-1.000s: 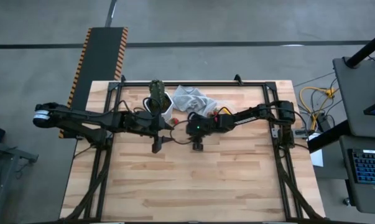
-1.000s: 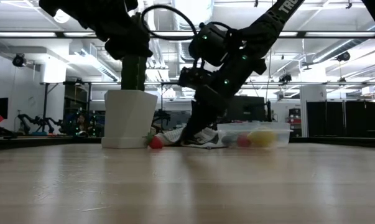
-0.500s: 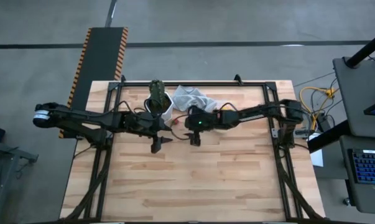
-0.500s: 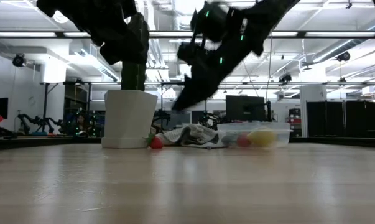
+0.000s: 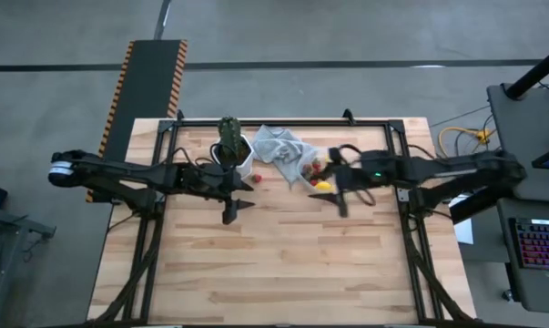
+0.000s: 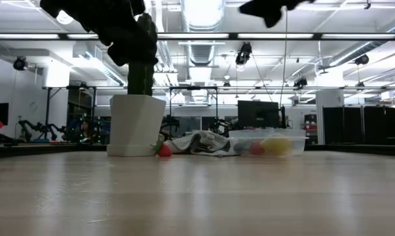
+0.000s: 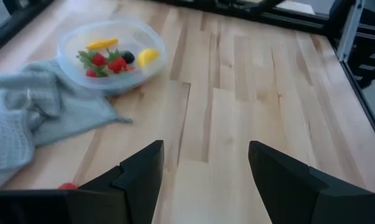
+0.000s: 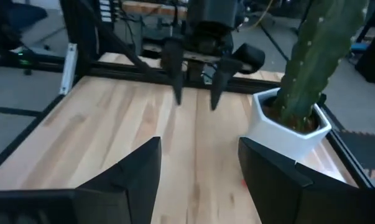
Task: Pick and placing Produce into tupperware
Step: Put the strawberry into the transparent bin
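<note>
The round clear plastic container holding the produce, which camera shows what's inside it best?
The left wrist view: the round clear plastic container sits unobstructed, red, yellow and dark pieces visible inside. The high view shows it small beside the cloth, the low view only side-on, and the right wrist view misses it.

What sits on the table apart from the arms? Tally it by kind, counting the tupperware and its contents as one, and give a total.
Potted cactus: 1
Grey cloth: 1
Tupperware: 1
Loose red strawberry: 1
Total: 4

Clear plastic tupperware (image 7: 112,56), pale wood table (image 7: 249,93), grey cloth (image 7: 32,118).
</note>
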### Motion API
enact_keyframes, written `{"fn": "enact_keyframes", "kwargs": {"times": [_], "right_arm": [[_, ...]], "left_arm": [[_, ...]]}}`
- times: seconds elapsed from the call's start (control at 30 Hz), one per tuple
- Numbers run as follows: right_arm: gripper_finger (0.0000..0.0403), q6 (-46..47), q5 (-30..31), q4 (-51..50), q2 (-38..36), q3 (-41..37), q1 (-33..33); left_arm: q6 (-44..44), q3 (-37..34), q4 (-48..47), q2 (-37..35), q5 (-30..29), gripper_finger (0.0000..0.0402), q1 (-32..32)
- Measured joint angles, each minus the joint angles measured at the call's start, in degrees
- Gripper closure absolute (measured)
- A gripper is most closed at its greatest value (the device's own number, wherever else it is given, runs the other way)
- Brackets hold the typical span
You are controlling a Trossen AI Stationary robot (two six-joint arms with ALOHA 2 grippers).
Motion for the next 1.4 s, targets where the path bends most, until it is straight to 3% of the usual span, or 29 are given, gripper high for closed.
{"fn": "enact_keyframes", "kwargs": {"times": [0.23, 0.47, 0.57, 0.93, 1.17, 1.4], "right_arm": [[0.0195, 2.69, 0.33, 9.44, -11.79, -14.34, 0.98], [0.0195, 2.85, 0.49, 16.37, -15.49, -21.98, 0.96], [0.0195, 2.85, 0.5, 16.34, -15.47, -22.42, 0.96], [0.0195, 2.84, 0.5, 16.19, -14.5, -21.98, 0.96], [0.0195, 2.86, 0.5, 15.87, -13.79, -21.98, 0.96], [0.0195, 2.86, 0.5, 15.89, -13.37, -21.98, 0.96]], "left_arm": [[6.31, 0.04, 6.15, 7.15, -9.76, 0.018, 0.02], [4.11, 2.2, 7.8, 16.62, -26.83, 0.018, -0.53], [6.29, 4.32, 7.36, 19.65, -31.02, 0.018, -0.9], [3.08, 16.54, -15.52, 31.49, -33.75, 0.018, -0.9], [6.25, 18.45, -16.76, 34.88, -33.82, 0.018, -0.73], [11.21, 17.87, -17.23, 33.98, -28.32, 0.018, -0.73]]}}
